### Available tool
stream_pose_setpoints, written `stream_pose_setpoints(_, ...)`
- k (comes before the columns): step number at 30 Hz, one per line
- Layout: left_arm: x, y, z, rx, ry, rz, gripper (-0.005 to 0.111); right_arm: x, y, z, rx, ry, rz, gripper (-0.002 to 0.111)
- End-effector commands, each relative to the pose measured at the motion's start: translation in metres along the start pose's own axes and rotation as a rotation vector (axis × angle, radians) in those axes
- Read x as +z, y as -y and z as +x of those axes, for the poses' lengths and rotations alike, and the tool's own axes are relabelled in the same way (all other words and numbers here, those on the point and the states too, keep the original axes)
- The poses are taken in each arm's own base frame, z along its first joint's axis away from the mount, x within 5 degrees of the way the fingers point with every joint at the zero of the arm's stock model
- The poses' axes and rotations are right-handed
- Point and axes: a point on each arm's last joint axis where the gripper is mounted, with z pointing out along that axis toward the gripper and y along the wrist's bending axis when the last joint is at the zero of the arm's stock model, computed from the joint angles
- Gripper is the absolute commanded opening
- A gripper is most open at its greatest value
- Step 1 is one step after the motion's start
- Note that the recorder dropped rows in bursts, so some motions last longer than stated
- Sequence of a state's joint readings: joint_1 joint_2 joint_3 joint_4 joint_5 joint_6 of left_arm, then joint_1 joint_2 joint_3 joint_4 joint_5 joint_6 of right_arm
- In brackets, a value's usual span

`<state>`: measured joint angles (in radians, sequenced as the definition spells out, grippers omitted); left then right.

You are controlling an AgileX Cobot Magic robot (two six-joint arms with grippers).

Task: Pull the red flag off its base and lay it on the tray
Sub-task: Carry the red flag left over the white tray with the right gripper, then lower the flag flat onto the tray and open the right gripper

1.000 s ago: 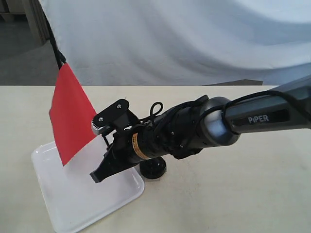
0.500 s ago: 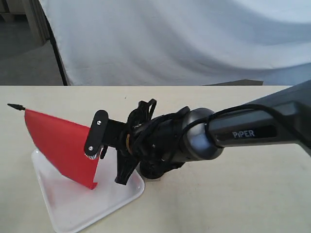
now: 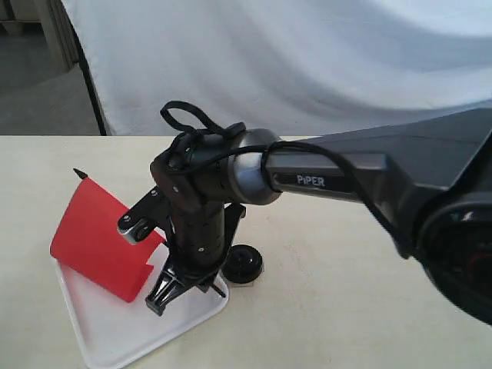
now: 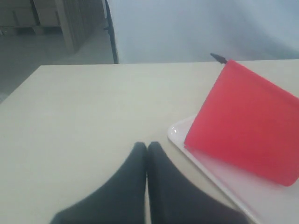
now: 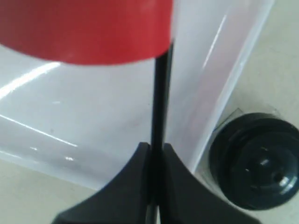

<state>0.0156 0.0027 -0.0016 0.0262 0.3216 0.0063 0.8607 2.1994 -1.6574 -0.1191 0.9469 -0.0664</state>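
Note:
The red flag (image 3: 100,242) hangs tilted over the white tray (image 3: 108,332), its pointed black tip (image 3: 79,174) aimed up and to the left. My right gripper (image 3: 159,301) reaches across from the right and is shut on the thin black pole (image 5: 160,93) just below the cloth (image 5: 84,28); the fingertips (image 5: 156,147) are low over the tray's (image 5: 93,121) right edge. The round black base (image 3: 243,265) stands free on the table beside the tray, its centre hole (image 5: 279,177) empty. My left gripper (image 4: 146,145) is shut on nothing over bare table, left of the tray (image 4: 252,186) and flag (image 4: 247,126).
A white cloth backdrop (image 3: 292,61) hangs behind the beige table (image 3: 346,307). The right arm's dark forearm (image 3: 323,181) spans the table from the right edge to the tray. A dark stand leg (image 3: 91,84) rises at the back left.
The right wrist has rolled and dipped toward the tray, carrying the flag. The cloth has swung lower over the tray, and its tip now points up and left, nearer the arm.

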Motion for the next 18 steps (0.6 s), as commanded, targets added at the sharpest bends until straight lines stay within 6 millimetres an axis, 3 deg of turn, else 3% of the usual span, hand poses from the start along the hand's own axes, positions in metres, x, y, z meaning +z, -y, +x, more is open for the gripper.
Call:
stream_pose_setpoints(1,0.000,0.000,0.001,-0.001,-0.002,0.003,0.000,0.010,-0.004,-0.010,0.072,0.002,-0.081,-0.001)
stream_pose_setpoints(5,0.000,0.000,0.001,-0.001,-0.002,0.003,0.000,0.016,-0.004,-0.017,0.108,0.010,-0.118,-0.001)
stream_pose_setpoints(12,0.000,0.000,0.001,-0.001,-0.002,0.003,0.000,0.029,-0.002,-0.013,0.110,-0.054,-0.124,0.001)
stream_pose_setpoints(16,0.000,0.000,0.001,-0.001,-0.002,0.003,0.000,0.031,-0.002,-0.012,0.107,-0.064,-0.120,0.017)
stream_pose_setpoints(18,0.000,0.000,0.001,-0.001,-0.002,0.003,0.000,0.031,-0.002,-0.012,0.107,-0.064,-0.120,0.032)
